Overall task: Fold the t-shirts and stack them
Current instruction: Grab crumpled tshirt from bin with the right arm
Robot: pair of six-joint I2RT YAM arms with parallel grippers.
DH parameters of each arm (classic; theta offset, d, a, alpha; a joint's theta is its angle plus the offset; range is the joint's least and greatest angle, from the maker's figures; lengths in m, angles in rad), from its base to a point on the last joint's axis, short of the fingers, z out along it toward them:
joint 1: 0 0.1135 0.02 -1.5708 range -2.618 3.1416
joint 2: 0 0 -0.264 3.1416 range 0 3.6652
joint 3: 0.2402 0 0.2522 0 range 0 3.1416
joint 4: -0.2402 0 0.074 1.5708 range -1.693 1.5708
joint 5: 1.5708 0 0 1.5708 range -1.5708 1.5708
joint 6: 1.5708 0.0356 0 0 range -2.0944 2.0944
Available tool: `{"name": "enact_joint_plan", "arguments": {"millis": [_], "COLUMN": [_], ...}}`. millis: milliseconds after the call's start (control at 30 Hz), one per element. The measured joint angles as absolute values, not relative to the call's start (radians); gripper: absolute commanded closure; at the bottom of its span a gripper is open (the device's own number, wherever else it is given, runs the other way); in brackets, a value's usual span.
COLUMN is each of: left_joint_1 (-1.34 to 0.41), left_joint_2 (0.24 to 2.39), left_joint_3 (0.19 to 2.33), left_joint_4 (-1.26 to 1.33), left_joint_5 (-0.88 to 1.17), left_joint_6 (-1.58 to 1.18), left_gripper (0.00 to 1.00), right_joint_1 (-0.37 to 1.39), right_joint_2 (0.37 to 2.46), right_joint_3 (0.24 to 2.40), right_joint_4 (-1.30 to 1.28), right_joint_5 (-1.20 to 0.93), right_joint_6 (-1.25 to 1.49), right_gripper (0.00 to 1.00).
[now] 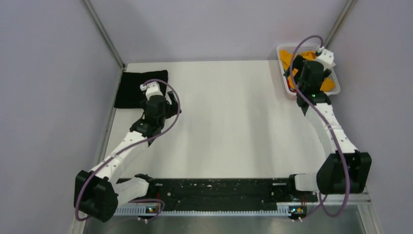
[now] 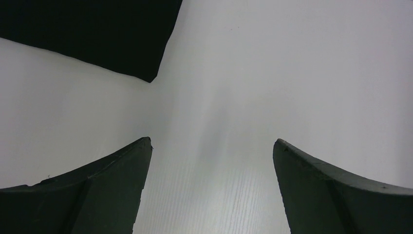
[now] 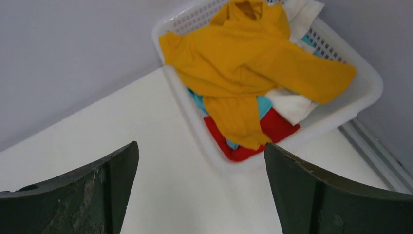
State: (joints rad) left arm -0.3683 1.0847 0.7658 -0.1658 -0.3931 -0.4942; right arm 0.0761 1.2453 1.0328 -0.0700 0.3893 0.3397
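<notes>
Nothing readable in any of three views.
- mustard-orange t-shirt (image 3: pixel 253 63), on top of pile in white mesh basket (image 3: pixel 336 114), table's 1 o'clock corner: plain cloth, no legible print
- black t-shirt (image 1: pixel 129 90), 11 o'clock corner: plain too
- black base rail (image 1: pixel 219 192), 6 o'clock: pale specks, too small to tell if lettering

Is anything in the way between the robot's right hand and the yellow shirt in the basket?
Nothing visible is. The right gripper, jaws open, faces the mustard shirt, which lies on top of the pile in the white basket. Only open air lies between them.
</notes>
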Motion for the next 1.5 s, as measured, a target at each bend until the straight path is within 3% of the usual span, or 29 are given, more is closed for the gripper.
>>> {"name": "enact_joint_plan", "arguments": {"millis": [200,433,567,700,767,1200,1500], "left_joint_1": [-0.361,-0.338,-0.329,-0.327,-0.327,-0.324,-0.324], "left_joint_2": [1.148,1.205,1.232,1.230,1.221,1.099,1.053], "left_joint_3": [0.801,0.831,0.846,0.847,0.847,0.807,0.815], "left_joint_4": [-0.140,-0.133,-0.140,-0.146,-0.154,-0.173,-0.295], "left_joint_5": [-0.388,-0.376,-0.369,-0.363,-0.364,-0.263,-0.199], "left_joint_6": [-0.464,-0.453,-0.460,-0.480,-0.491,-0.576,-0.607], "left_gripper": [0.01,0.01,0.01,0.01,0.01,0.01,0.01], "right_joint_1": [-0.087,-0.134,-0.134,-0.134,-0.134,-0.133,-0.075], "right_joint_2": [1.613,2.010,2.129,2.173,2.186,2.094,1.845], "right_joint_3": [1.438,1.833,1.929,1.934,1.949,2.031,2.105], "right_joint_4": [-0.144,-0.287,-0.355,-0.394,-0.402,-0.442,-0.388], "right_joint_5": [0.305,0.208,0.205,0.216,0.227,0.244,-0.004], "right_joint_6": [0.320,0.233,0.216,0.206,0.204,0.203,0.256], "right_gripper": [0.09,0.22,0.44,0.87,1.00,1.00,1.00]}}
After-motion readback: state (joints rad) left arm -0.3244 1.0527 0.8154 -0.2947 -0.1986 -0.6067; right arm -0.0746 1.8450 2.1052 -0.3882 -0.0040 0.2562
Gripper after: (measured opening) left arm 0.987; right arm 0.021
